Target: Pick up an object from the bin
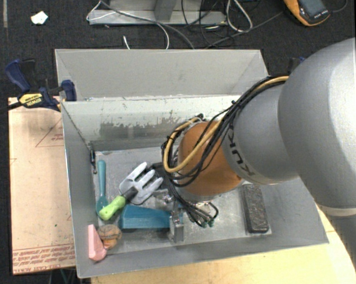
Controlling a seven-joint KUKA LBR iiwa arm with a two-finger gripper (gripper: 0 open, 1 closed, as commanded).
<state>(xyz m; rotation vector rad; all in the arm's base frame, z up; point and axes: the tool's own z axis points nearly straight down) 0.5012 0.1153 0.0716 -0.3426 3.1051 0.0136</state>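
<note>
Gripper [177, 225] is low in the front-middle of the bin [163, 68], at the right end of a blue wedge-shaped block [143, 217]. I cannot tell whether it touches the block, or whether it is open or closed, since the wrist and cables cover it. Risks: a grip on the block's end alone may let it pivot and slip out, and the green-handled white fork [136, 186] just behind could snag.

Black lettering [230, 149] ran along the arm [318, 120] casing; only "KUK" was legible beside the cables [190, 149]. No other text was readable.
</note>
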